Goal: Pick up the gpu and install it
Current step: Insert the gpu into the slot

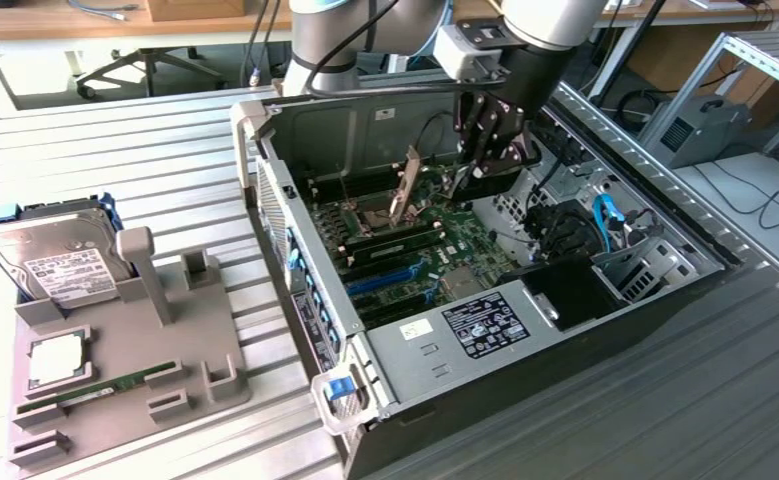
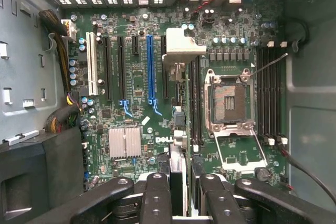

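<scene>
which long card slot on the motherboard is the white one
The white slot, outermost in the row and farthest from the cpu socket. The other long slots are black, apart from one blue slot.

Open computer case [image 1: 403, 345] lies on slatted metal table [image 1: 122, 160]. Green motherboard [image 2: 136, 77] inside, with blue slot [image 2: 150, 66], white slot [image 2: 92, 64], empty processor socket [image 2: 227, 100] with lever up, silver heatsink [image 2: 125, 142]. Blue cable [image 1: 608, 215] near drive bays. Grey holder tray [image 1: 122, 370] at exterior view's left carries hard drive [image 1: 53, 262] standing upright, processor chip [image 1: 56, 360], green memory stick [image 1: 96, 388] standing on its long edge.
</scene>
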